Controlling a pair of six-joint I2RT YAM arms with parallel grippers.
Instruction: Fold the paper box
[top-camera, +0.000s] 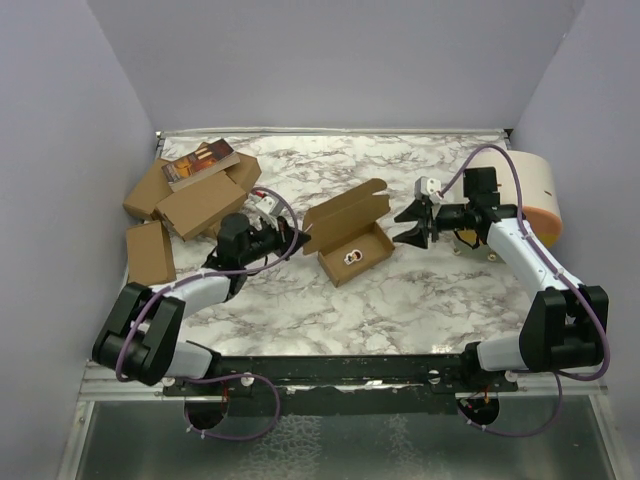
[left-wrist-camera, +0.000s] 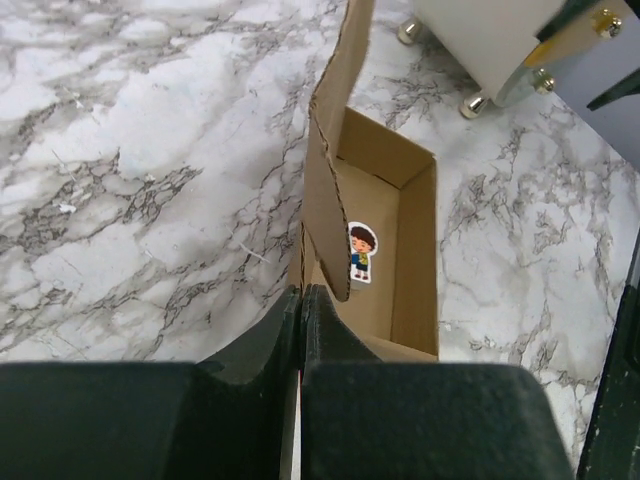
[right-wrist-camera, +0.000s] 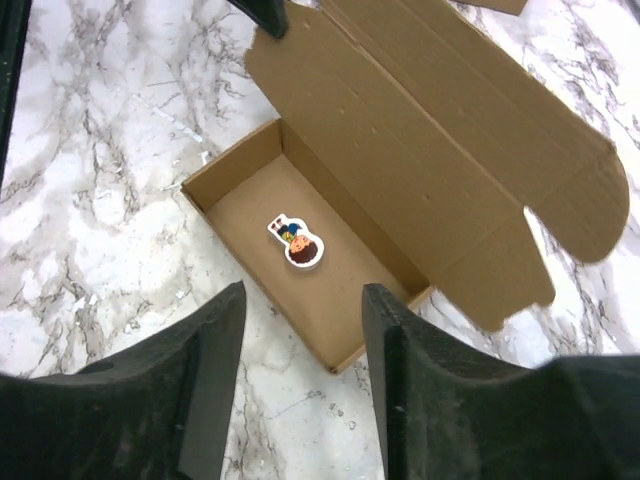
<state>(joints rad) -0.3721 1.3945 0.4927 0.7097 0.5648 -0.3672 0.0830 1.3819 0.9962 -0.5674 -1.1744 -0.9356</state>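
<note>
Shows the paper box (top-camera: 345, 218) open on the marble table (top-camera: 400, 300), just right of the heap of cartons (top-camera: 195, 200). Has its tray flat and its lid flap tilted up along the side nearer the heap. Holds a small cartoon-boy figure (right-wrist-camera: 295, 243) flat on the tray floor. Puts the left gripper (left-wrist-camera: 302, 295) between heap and box, jaws pressed together, pinching the lid flap's corner edge. Puts the right gripper (top-camera: 413, 228) on the box's far side from the heap, clear of the cardboard, jaws spread, gripping nothing. Sets the white cylinder (top-camera: 540, 190) farther still from the heap.
</note>
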